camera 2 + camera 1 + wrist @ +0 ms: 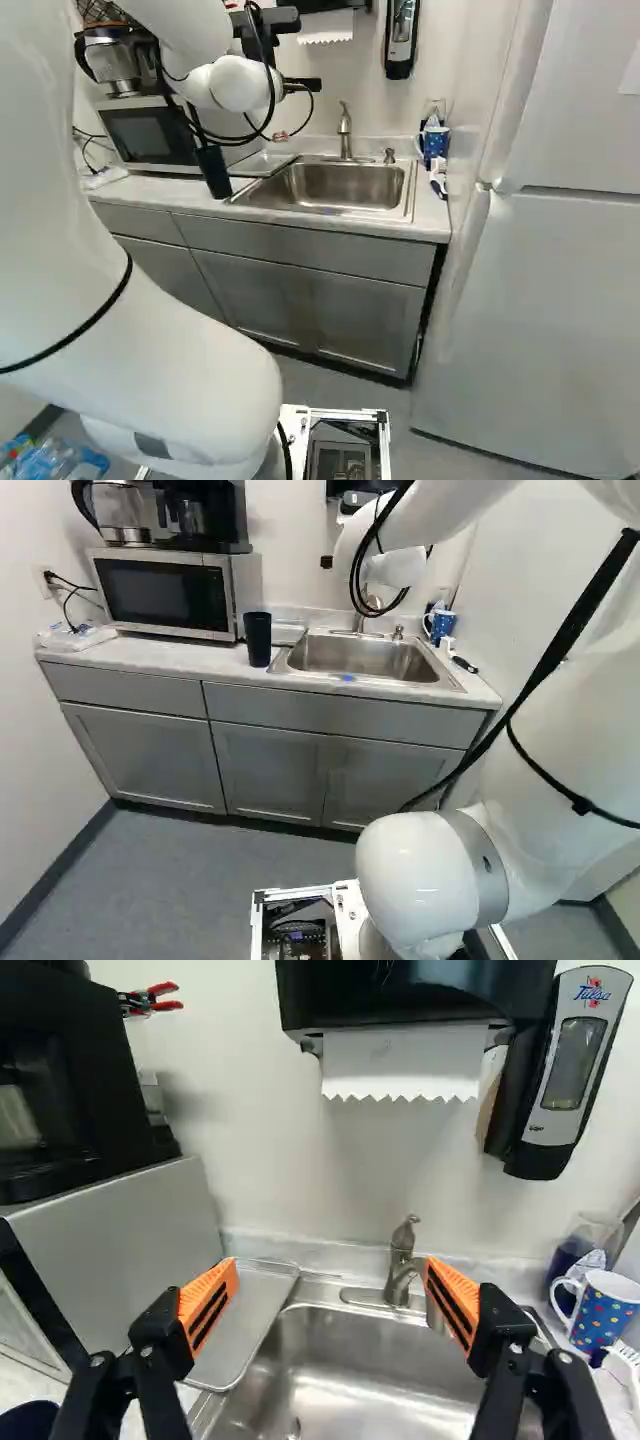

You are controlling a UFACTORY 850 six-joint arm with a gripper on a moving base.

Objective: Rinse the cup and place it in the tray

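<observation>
In the right base view my gripper (301, 85) is up above the counter, in front of the back wall. The wrist view has the gripper (332, 1292) open, its orange pads wide apart with nothing between them. A tall dark cup (258, 639) stands upright on the counter, between the microwave and the sink. Only a dark rounded piece of what looks like this cup (28, 1421) shows beside the gripper, on the microwave side. The flat grey tray (246, 1322) lies between microwave and sink, partly behind one finger.
The steel sink (360, 658) has a faucet (345, 132) at its back. A dotted blue mug (606, 1309), a clear glass and a white-handled brush are at its far side. The microwave (165, 595) carries a coffee maker. A paper towel dispenser (410, 995) and soap dispenser (565, 1070) hang above.
</observation>
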